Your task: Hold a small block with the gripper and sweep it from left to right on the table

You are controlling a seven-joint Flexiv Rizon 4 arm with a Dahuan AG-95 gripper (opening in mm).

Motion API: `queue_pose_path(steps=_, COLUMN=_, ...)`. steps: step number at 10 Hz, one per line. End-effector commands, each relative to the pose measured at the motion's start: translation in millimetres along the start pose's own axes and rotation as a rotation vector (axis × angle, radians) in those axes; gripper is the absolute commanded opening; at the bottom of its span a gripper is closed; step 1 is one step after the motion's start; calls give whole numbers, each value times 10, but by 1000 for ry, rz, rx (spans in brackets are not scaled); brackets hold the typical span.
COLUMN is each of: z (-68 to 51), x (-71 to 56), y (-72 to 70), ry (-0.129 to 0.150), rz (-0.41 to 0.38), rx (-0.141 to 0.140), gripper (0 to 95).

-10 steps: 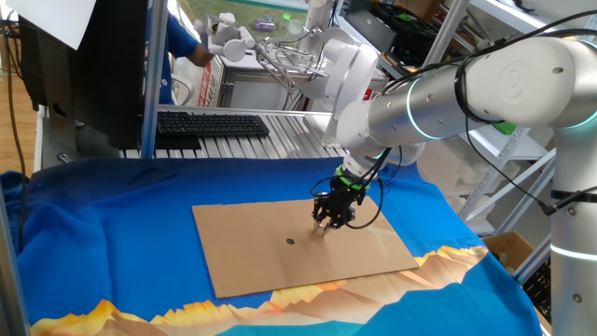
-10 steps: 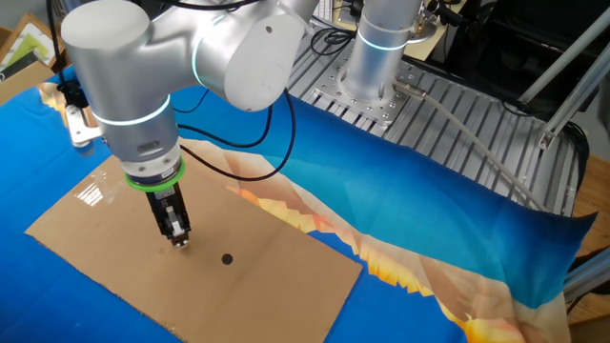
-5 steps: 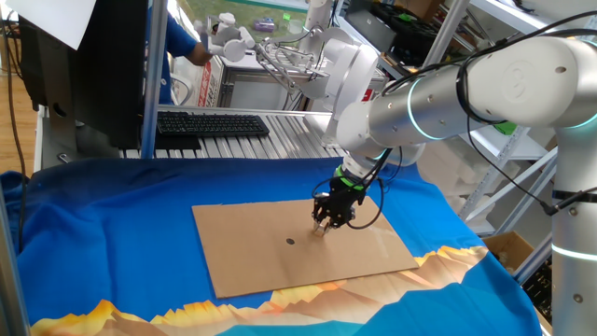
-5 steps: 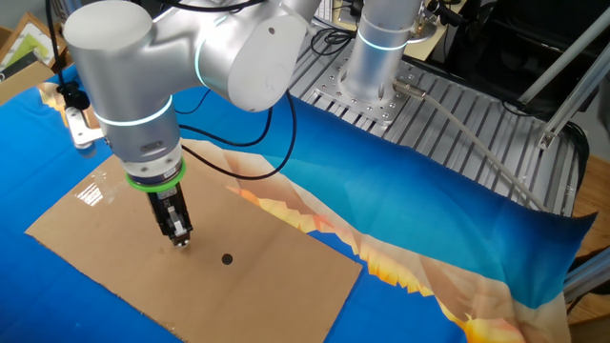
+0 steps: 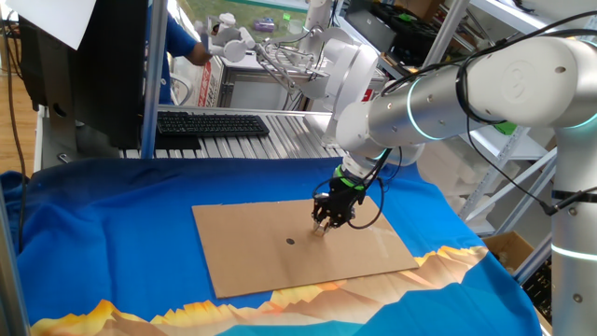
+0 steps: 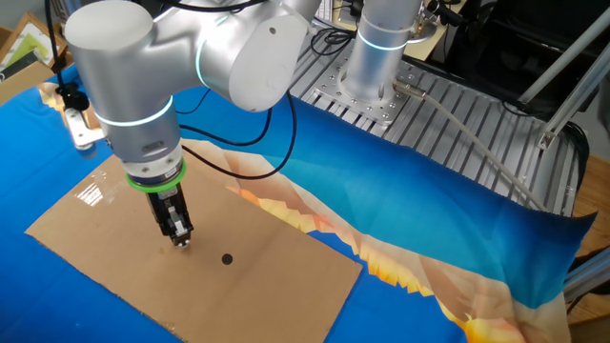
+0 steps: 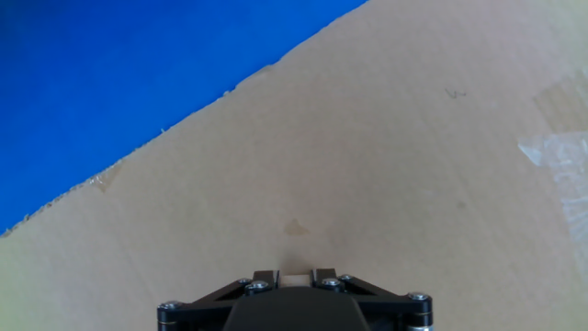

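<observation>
— The gripper (image 5: 322,227) points straight down, jaws nearly closed on the small block (image 7: 294,277), tip down at the cardboard sheet (image 5: 252,252).

— For a good sweep, I'd keep the pinch firm and pressure light, gliding flat across the table (image 5: 112,224).

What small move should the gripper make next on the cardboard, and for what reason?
Probably begin sliding sideways across the cardboard sheet, staying low. The gripper points straight down with its tips at the sheet, and the hand view shows a small block pinched between its fingers. The block seems already gripped and down, so the sweep itself is what remains.
</observation>
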State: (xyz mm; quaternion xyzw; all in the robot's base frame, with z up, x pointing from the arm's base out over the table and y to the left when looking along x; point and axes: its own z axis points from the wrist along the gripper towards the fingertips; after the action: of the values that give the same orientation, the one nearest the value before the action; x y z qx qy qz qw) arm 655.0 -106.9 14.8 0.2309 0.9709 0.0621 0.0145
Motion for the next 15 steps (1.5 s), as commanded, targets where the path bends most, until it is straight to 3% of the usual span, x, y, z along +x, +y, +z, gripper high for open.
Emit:
queue_pose_path(steps=1, z=-1, x=5, y=-2, ry=0, rz=37, rx=-4, gripper=0)
queue_pose_path(steps=3, z=-1, x=5, y=-2, ry=-1, rz=84, rx=0, gripper=0)
queue_pose_path(steps=9, z=-1, x=5, y=-2, ry=18, rz=80, rx=-55, gripper=0)
queue_pose_path(steps=12, z=-1, x=5, y=-2, ry=31, rz=42, rx=-69, gripper=0)
queue_pose_path(steps=15, z=-1, x=5, y=-2, ry=33, rz=48, rx=-67, gripper=0)
